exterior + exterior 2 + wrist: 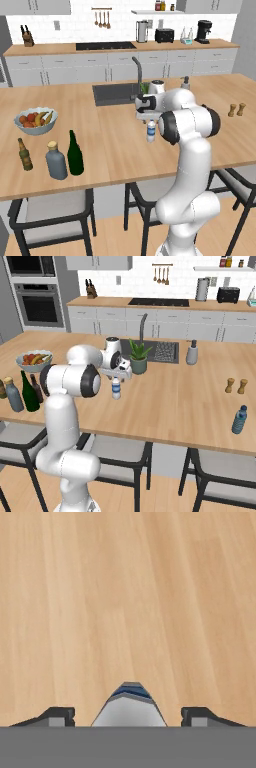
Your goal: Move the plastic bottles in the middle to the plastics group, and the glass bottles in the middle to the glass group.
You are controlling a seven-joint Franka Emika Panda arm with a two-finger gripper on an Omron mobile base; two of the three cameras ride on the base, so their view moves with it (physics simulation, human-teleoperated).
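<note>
small clear water bottle, white cap, blue label: bottom centre of hand view, upright on the wooden counter, between the two dark fingertips. gripper: jaws apart, a gap showing on each side of the bottle, not gripping it. left base view: same bottle at centre; squat grey-blue bottle, dark green wine bottle and brown beer bottle lower left; fruit bowl above them.

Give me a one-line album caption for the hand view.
Looking down at a wooden counter, the tool straddles a small water bottle, fingertips apart from it on either side.
</note>
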